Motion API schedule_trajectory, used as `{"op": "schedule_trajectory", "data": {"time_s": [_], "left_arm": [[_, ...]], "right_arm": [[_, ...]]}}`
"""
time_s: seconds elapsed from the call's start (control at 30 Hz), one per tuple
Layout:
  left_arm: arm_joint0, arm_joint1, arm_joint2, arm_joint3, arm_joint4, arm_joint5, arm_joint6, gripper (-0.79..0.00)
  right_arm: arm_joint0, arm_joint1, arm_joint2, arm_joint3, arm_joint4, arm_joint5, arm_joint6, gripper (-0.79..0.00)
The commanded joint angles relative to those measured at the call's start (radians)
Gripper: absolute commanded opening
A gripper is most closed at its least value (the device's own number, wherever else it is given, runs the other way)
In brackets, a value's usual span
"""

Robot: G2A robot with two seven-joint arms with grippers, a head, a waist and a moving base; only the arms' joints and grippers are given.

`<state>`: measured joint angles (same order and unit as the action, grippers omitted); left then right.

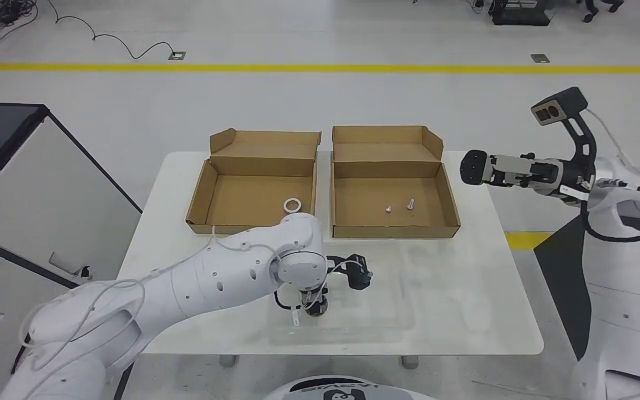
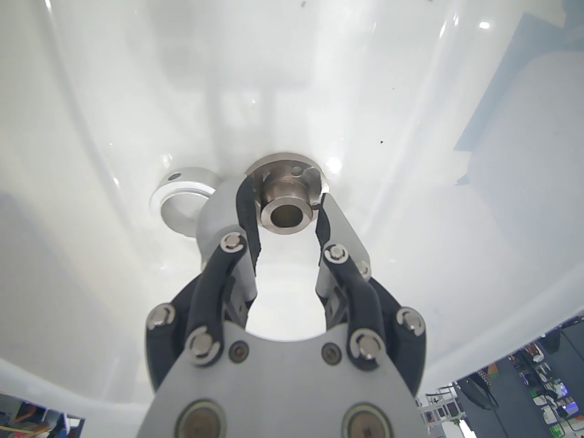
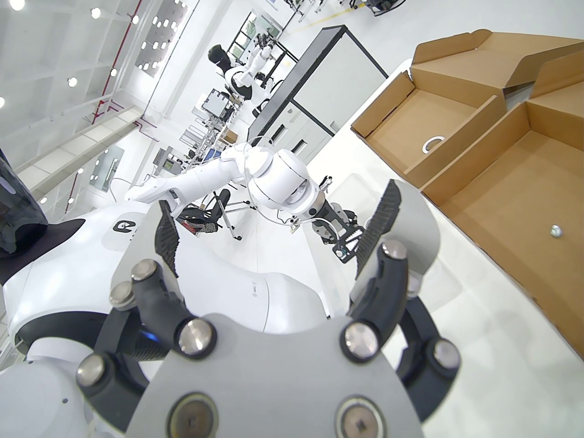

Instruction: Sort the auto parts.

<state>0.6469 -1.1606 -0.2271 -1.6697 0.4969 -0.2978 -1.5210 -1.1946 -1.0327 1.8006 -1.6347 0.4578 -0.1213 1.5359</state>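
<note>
Taking the surface [image 1: 470, 300] as a clock face seen from above, a clear tray [image 2: 91, 93] lies at 6 o'clock, on the edge nearest the robot. The left claw [image 2: 286, 211] points down into it, its fingers part open around the neck of a flanged bushing [image 2: 286, 205] that stands on its flange on the tray floor. A silver collar ring [image 2: 182, 200] lies just beside the bushing, touching one finger's outer side.

Two open cardboard boxes sit side by side across the far half. The left box [image 1: 205, 185] is at 11 o'clock and holds a white ring [image 1: 292, 204] near its front right corner. The right box [image 1: 448, 200] is at 1 o'clock and holds a small metal part [image 1: 409, 202], with a second small part [image 1: 387, 210] close by.

The right claw [image 1: 468, 166] hangs near the surface's edge at about 2 o'clock, fingers spread wide and gripping nothing.
</note>
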Motion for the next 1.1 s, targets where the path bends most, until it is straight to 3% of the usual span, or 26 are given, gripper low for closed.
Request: {"op": "schedule_trajectory", "data": {"time_s": [0.0, 0.23, 0.3, 0.43, 0.77, 1.07], "left_arm": [[0.002, 0.0, -0.001, 0.0, 0.002, 0.0, -0.001, -0.456], [0.008, -0.005, -0.004, 0.013, -0.002, -0.009, 0.008, -0.483], [0.008, -0.007, -0.004, 0.02, 0.002, -0.01, 0.009, -0.548], [0.009, -0.011, -0.004, 0.032, 0.011, -0.006, 0.009, -0.785], [0.008, -0.003, -0.029, -0.021, 0.043, 0.028, -0.015, -0.785], [-0.022, 0.055, -0.071, -0.145, 0.028, 0.051, -0.015, -0.785]], "right_arm": [[0.0, 0.0, 0.0, 0.0, 0.0, 0.0, 0.0, 0.0], [0.0, 0.0, 0.0, 0.0, 0.0, 0.0, 0.0, 0.0], [0.0, 0.0, 0.0, 0.0, 0.0, 0.0, 0.0, 0.0], [0.0, 0.0, 0.0, 0.0, 0.0, 0.0, 0.0, 0.0], [0.0, 0.0, 0.0, 0.0, 0.0, 0.0, 0.0, 0.0], [0.0, 0.0, 0.0, 0.0, 0.0, 0.0, 0.0, 0.0]]}}
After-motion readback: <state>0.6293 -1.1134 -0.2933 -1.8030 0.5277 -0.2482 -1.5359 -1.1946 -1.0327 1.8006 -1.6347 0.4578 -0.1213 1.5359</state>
